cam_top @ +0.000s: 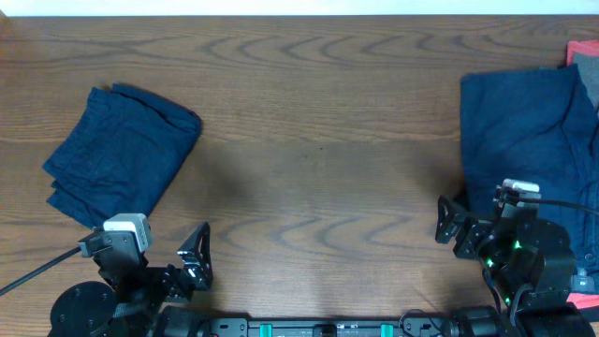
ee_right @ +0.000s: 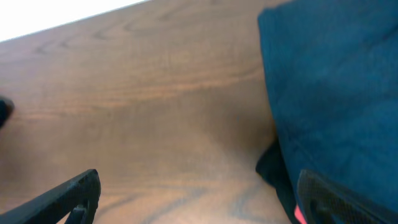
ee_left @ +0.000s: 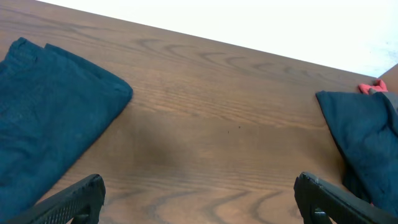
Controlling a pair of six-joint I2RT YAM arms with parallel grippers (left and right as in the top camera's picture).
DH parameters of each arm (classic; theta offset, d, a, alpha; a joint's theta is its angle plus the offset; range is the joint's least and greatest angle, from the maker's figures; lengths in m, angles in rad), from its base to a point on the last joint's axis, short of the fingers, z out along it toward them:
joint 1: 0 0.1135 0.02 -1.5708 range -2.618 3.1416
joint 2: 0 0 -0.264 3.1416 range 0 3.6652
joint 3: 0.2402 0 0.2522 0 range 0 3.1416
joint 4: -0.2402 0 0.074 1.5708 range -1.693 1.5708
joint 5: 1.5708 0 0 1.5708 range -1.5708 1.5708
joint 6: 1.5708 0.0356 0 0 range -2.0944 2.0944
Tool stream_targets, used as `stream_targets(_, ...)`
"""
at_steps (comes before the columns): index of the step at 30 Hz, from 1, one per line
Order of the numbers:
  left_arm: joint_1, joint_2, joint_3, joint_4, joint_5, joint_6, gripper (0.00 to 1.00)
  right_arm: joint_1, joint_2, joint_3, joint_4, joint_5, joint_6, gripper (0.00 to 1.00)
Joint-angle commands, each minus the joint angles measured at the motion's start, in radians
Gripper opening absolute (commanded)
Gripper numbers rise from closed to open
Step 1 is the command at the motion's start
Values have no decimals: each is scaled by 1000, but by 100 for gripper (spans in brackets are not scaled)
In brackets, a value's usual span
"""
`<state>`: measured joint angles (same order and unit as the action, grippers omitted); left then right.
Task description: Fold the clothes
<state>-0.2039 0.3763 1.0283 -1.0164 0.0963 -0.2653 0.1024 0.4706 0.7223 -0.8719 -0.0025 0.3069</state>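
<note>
Overhead view. One folded garment (cam_top: 122, 154) lay at the left of the surface (cam_top: 318, 140), tilted, its layers stacked. I judged it finished and set aside there so the middle was free for work. The unfolded pile (cam_top: 529, 140) of dark navy cloth lay at the right edge and ran out of view, with a red cloth (cam_top: 580, 51) and a grey cloth (cam_top: 591, 84) showing at its far corner. My left fingers (cam_top: 198, 251) hung near the front edge, just below the folded garment and not touching it. My right fingers (cam_top: 447, 223) sat just beside the pile's near left corner, a sensible place to start a pick.

Left wrist view. My left fingers showed as two dark tips at the bottom corners, spread wide with only bare wood between them. The folded garment lay ahead on the left and the pile far right. Nothing was held.

Right wrist view. My right fingers were likewise apart and empty. The pile filled the right half, and a dark fold of its edge lay near the right tip. I could not tell whether it touched.

Judgement: one garment done. The next step was to pull a piece from the pile onto the middle.
</note>
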Motion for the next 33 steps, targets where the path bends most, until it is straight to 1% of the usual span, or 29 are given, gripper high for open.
stream_targets(1,-2,-2,-7,0,-19,-9,98,16,-1,-10,-37,14,11,99)
stream_targets(5,-2,-2,-7,0,-19,-8,98,16,-2,-10,-94,24,10,99)
stream_targets(8,-2,-2,-7,0,-19,-9,98,10,-50,-18,-117,63,1,99)
stream_targets(11,-2,-2,-7,0,-19,-8,98,9,-114,-54,-72,62,-74,99)
stream_targets(15,-2,-2,-7,0,-19,-9,98,9,-251,-182,77,61,-171,99)
stream_targets(22,-2,-2,-7,0,-19,-9,98,9,-468,-454,427,58,-183,99)
stream_targets(29,-2,-2,-7,0,-19,-9,98,4,-465,-652,843,51,-256,99)
stream_targets(32,-2,-2,-7,0,-19,-9,98,2,-465,-719,903,51,-257,99)
stream_targets(33,-2,-2,-7,0,-19,-9,98,2,-465,-717,846,50,-256,99)
